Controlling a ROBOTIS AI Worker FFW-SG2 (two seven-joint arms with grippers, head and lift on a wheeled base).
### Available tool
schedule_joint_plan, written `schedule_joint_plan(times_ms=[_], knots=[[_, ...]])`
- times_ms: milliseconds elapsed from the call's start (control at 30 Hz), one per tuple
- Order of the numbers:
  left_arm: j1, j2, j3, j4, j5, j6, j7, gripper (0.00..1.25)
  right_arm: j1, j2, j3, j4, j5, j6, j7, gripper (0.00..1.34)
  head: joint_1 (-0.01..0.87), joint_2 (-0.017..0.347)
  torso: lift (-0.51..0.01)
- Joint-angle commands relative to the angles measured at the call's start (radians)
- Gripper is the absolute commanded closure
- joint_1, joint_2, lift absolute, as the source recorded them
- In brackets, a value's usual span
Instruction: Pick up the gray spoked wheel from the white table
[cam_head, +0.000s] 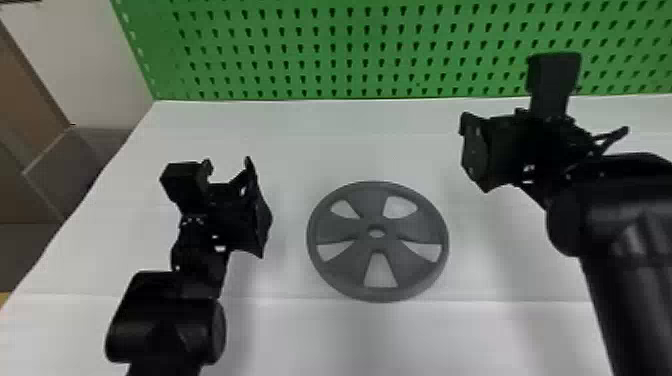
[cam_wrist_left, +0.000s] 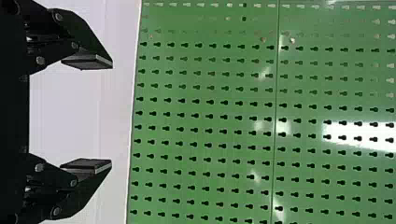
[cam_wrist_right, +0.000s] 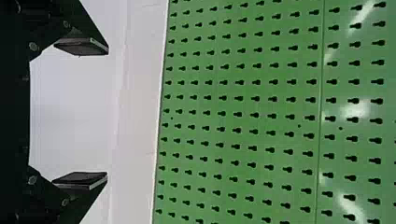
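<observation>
One gray spoked wheel (cam_head: 371, 204), laid flat on the white bench (cam_head: 300, 335), is seen near the middle of the head view. Bench surface is visible through its five openings; rim unbroken, small hole at the hub. No contact is made with it by either claw.

Left claw (cam_wrist_left: 112, 114): held off to the wheel's left, a little apart from the rim. Fingers spread wide, nothing grasped. Right claw (cam_wrist_right: 107, 113): held to the wheel's right and farther back, toward the green pegboard (cam_head: 300, 56). Likewise released, gap empty. By both wrist views, the two are aimed at the board rather than down at the wheel.

Step in hand, as judged: the approach, with grasping and lifting yet to be done. Since the wheel is flanked by both claws, a two-sided grip seems to be invited. For that, each would need to be lowered and turned inward, and the right one brought nearer, until opposite edges of the rim can be pinched. With the rim so low, care is called for: the wheel could be pushed along the bench if one side were touched first.
</observation>
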Motion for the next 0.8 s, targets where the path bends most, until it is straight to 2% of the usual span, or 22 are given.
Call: schedule_joint_plan(times_ms=[0,100,200,333,433,567,767], knots=[[-0.001,0.000,0.000,0.000,-0.001,0.000,0.000,0.49,-0.053,0.026,-0.007,-0.004,0.047,0.092,0.000,0.32,0.779,0.101,-0.072],[-0.001,0.000,-0.002,0.000,-0.001,0.002,0.000,0.49,-0.087,0.025,-0.016,0.002,0.030,0.140,-0.006,0.32,0.779,0.101,-0.072],[0.001,0.000,-0.002,0.000,-0.001,0.002,0.000,0.49,-0.125,0.012,-0.028,0.038,-0.012,0.168,-0.008,0.32,0.779,0.101,-0.072],[0.001,0.000,0.000,-0.003,-0.001,0.003,0.000,0.49,-0.191,-0.021,-0.008,0.081,-0.053,0.253,-0.006,0.32,0.779,0.101,-0.072],[0.001,0.000,0.000,-0.003,-0.001,0.008,0.000,0.49,-0.225,-0.021,-0.036,0.127,-0.104,0.289,-0.006,0.32,0.779,0.101,-0.072],[0.001,0.000,0.001,-0.006,-0.004,0.011,0.000,0.49,-0.268,-0.020,-0.043,0.177,-0.111,0.349,-0.006,0.32,0.779,0.101,-0.072],[0.001,0.000,0.001,-0.012,-0.012,0.020,0.000,0.49,-0.355,-0.050,-0.014,0.281,-0.186,0.476,-0.008,0.32,0.779,0.101,-0.072]])
